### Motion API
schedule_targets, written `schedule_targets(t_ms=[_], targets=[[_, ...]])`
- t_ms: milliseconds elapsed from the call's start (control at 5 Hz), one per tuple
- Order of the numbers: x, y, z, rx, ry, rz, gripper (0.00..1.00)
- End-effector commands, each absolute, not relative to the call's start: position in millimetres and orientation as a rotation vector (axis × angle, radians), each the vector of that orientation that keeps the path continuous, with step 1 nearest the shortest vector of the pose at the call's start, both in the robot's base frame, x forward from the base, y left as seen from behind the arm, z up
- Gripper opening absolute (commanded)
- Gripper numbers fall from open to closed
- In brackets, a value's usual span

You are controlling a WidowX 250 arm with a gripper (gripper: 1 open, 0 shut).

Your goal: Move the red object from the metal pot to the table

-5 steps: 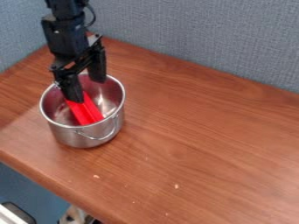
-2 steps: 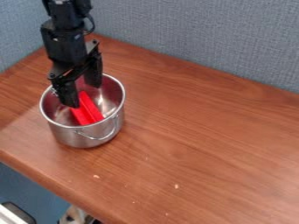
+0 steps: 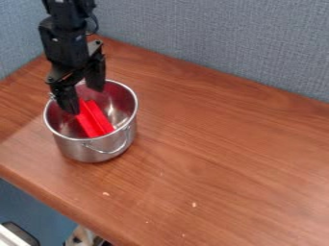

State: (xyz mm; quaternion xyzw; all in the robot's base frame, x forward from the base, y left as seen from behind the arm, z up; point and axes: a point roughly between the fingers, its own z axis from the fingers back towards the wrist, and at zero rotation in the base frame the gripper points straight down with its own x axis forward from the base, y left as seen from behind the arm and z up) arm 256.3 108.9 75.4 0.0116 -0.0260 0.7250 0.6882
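Observation:
The metal pot (image 3: 90, 139) stands on the left part of the reddish-brown table (image 3: 218, 144). Inside it lies the red object (image 3: 94, 119), a bright elongated block leaning across the bottom. My black gripper (image 3: 76, 94) points straight down over the pot's far left rim, its fingers spread open and reaching just inside the pot. The fingers stand at the upper end of the red object; I cannot tell whether they touch it. Nothing is held.
A blue-grey textured wall (image 3: 244, 38) rises right behind the table. The table's front edge (image 3: 77, 207) runs diagonally at the lower left, with a drop beyond it. Bare wood lies to the right of the pot.
The gripper has shifted slightly to the left over the pot, staying open. The pot and red object have not moved.

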Motion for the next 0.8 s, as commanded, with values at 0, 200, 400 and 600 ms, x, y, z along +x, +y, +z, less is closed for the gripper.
schedule_targets(t_ms=[0,200,400,600], targets=[[264,105,79.6,0.040,-0.102,1.627,1.00],[262,96,79.2,0.061,-0.122,1.594,1.00],[259,87,76.2,0.085,-0.142,1.557,1.00],[256,90,69.3,0.107,-0.159,1.549,0.00]])
